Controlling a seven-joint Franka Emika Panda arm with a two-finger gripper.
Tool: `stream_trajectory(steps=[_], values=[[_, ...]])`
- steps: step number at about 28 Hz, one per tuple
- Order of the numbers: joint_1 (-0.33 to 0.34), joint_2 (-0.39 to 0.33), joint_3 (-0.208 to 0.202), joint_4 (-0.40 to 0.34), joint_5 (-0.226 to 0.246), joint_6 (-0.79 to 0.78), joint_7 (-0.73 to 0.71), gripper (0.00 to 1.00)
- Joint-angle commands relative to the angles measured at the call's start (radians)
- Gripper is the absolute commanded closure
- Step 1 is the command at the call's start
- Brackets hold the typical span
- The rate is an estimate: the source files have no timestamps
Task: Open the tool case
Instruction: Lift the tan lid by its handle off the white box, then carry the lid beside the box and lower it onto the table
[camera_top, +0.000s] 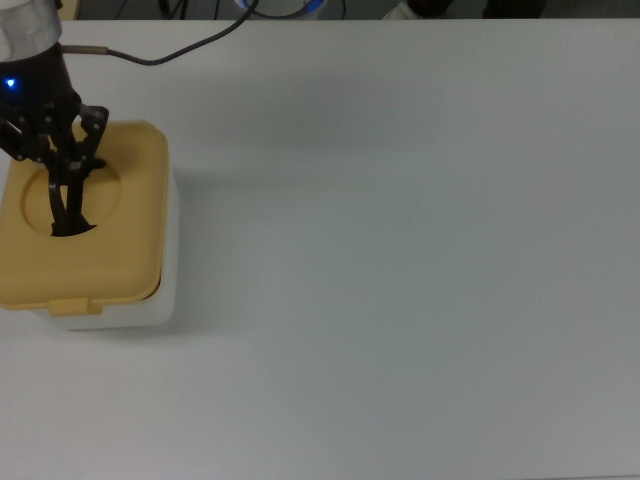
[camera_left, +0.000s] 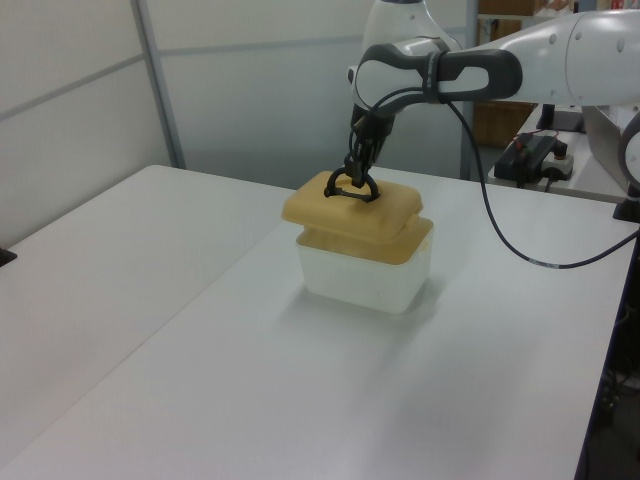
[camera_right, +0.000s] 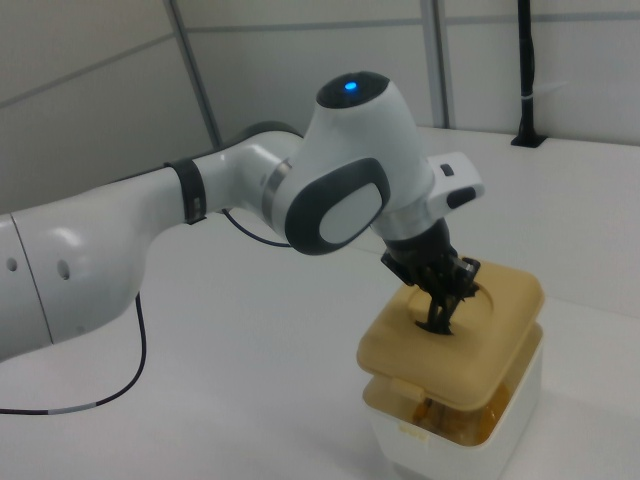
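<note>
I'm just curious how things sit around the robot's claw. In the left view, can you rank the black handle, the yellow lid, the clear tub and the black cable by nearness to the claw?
1. Black handle: in the gripper itself.
2. Yellow lid: directly beneath, lifted off.
3. Clear tub: below the lid, on the table.
4. Black cable: off toward the left view's right.

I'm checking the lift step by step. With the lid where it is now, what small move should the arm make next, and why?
Probably keep raising straight up a little. The pincer grips the black handle, and the mustard-yellow plastic lid hangs just above the translucent white plastic tub, so it likely needs more clearance before moving sideways.
</note>
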Motion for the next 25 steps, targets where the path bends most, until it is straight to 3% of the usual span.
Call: stream_trajectory(steps=[1,12,15,25], values=[[0.055,-0.045,0.028,-0.012,0.017,-0.043,0.009,1.0],[0.22,-0.054,0.029,-0.052,-0.017,-0.068,0.215,1.0],[0.272,-0.056,0.029,-0.091,-0.045,-0.066,0.256,1.0],[0.364,-0.084,0.029,-0.202,-0.059,-0.049,0.275,1.0]])
